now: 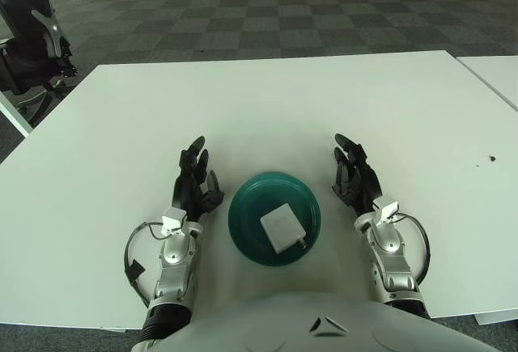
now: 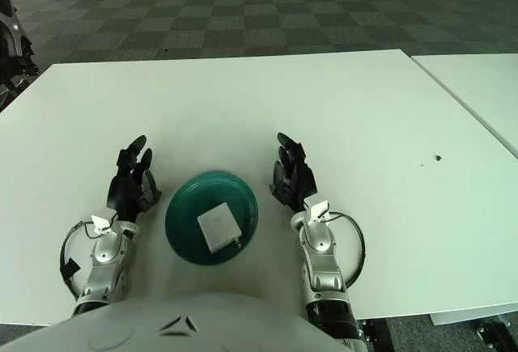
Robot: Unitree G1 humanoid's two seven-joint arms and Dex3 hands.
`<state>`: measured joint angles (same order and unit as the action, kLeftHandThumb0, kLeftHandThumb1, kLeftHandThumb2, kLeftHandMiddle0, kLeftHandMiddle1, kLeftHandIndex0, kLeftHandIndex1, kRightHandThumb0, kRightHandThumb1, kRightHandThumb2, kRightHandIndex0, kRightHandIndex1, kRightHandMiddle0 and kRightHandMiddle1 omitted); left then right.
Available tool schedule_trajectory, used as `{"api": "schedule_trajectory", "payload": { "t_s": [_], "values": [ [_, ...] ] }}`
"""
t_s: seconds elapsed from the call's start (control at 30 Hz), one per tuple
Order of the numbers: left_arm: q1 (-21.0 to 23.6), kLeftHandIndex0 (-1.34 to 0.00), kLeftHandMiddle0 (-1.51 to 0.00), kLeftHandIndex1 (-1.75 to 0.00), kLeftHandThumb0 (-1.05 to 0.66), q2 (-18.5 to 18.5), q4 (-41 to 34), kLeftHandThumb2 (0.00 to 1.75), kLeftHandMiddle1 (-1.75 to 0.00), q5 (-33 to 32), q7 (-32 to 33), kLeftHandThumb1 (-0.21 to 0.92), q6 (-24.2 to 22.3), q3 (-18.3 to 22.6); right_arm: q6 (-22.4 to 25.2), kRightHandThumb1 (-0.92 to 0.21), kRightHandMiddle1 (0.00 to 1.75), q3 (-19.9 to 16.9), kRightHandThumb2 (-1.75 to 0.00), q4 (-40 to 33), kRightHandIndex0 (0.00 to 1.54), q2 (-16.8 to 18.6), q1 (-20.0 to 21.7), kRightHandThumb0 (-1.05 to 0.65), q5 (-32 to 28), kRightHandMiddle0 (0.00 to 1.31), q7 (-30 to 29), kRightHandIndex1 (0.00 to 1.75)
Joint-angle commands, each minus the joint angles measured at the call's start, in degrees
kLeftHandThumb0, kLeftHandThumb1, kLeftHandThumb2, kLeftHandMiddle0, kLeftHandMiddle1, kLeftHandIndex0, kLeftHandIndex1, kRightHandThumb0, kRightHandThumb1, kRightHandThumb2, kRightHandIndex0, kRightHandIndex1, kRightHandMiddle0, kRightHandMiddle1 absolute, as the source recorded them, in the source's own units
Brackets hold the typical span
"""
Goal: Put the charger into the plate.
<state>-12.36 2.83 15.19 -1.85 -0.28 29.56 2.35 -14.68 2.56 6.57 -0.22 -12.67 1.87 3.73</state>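
A white square charger (image 1: 282,227) lies inside the dark green plate (image 1: 247,210) near the table's front edge. My left hand (image 1: 195,178) shows just left of the plate, fingers spread and holding nothing. My right hand (image 1: 353,175) shows just right of the plate, fingers spread and holding nothing. Neither hand touches the plate or the charger.
The white table (image 1: 267,109) stretches far back and to both sides. A second white table (image 1: 494,73) stands at the right with a narrow gap between. A black office chair (image 1: 28,44) stands at the far left on the checkered carpet.
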Motion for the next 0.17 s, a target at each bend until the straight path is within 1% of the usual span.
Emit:
{"api": "schedule_trajectory", "payload": {
  "t_s": [0.0, 0.13],
  "values": [
    [-4.9, 0.0, -0.24, -0.6, -0.95, 2.3, 4.5, 1.04, -0.01, 0.9, 0.5, 0.92, -0.4, -1.6, 2.7, -0.92, 0.42, 0.6, -0.88, 5.5, 0.11, -1.8, -5.1, -0.74, 1.8, 0.0, 0.3, 0.0],
    [-5.9, 0.0, -0.23, -0.57, -0.95, 2.6, 3.5, 1.04, 0.0, 0.0, -0.1, 0.92, -1.1, -1.9, 1.6, -0.92, 0.4, 0.9, -0.89, 6.1, 0.1, -2.4, -5.2, -0.75, 1.6, 0.0, 0.8, 0.0]
  ]
}}
